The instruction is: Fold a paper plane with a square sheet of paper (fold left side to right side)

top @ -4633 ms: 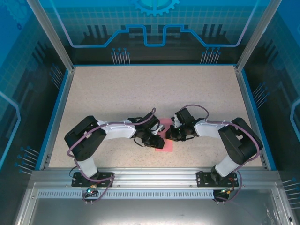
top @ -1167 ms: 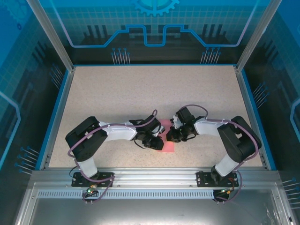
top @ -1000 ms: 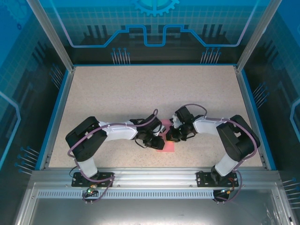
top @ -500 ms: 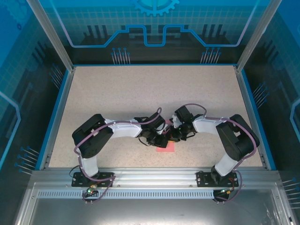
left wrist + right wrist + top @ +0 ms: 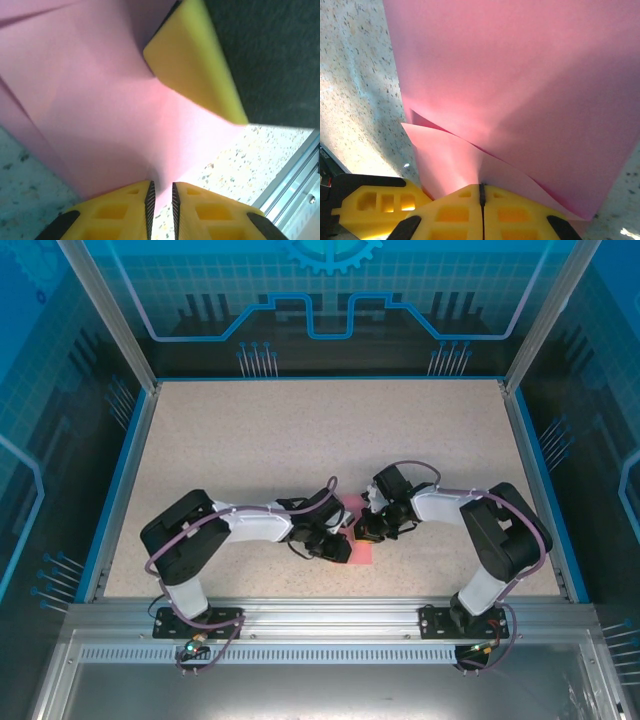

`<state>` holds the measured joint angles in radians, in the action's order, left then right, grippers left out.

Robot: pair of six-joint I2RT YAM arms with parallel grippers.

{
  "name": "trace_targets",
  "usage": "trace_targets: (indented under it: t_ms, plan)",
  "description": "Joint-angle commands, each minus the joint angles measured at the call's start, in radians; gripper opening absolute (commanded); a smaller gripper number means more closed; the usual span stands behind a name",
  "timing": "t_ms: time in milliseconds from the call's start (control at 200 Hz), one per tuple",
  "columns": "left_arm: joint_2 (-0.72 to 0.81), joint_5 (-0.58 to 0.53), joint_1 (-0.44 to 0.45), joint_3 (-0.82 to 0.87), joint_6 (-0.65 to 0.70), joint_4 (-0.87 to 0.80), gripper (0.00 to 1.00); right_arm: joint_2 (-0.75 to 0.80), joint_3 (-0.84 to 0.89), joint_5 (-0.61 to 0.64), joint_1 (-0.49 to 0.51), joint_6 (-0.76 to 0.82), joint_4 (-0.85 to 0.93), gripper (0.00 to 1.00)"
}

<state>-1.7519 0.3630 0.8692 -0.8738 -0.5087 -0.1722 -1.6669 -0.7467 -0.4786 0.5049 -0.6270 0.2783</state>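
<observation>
Your left fingers (image 5: pixel 150 194) are slightly apart over the pink sheet (image 5: pixel 100 110), seemingly to fold it rightward. Your right fingers (image 5: pixel 477 196), pressed together, pinch it.

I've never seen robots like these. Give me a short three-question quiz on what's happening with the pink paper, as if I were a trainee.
1. True or false: the square sheet of paper lies flat and untouched on the table.
2. What colour are the fingers of the right gripper? A yellow, B blue, C green.
3. Short answer: which shows a slim gap between its jaws, the left gripper or the right gripper?

Key: 1 false, the right gripper pinches it and part of it is lifted. 2 A. 3 the left gripper.
</observation>
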Motion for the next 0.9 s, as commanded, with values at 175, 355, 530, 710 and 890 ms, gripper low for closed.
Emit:
trace_targets:
  t_ms: [175,355,530,710,890]
  plan:
    - [0.061,0.001,0.014,0.107,-0.05,-0.063,0.21,-0.036,0.014,0.081,-0.016,0.021,0.065,0.06]
    - [0.109,0.016,0.015,0.134,-0.071,-0.038,0.21,-0.04,0.01,0.076,-0.016,0.021,0.063,0.06]
    - [0.188,0.04,-0.025,0.133,-0.096,0.011,0.21,-0.038,0.009,0.071,-0.016,0.023,0.064,0.06]
    - [0.175,0.067,-0.067,0.089,-0.089,0.037,0.21,-0.032,0.008,0.068,-0.015,0.023,0.065,0.06]
    - [0.088,0.094,-0.065,0.055,-0.083,0.054,0.21,-0.024,0.004,0.056,-0.011,0.023,0.058,0.06]
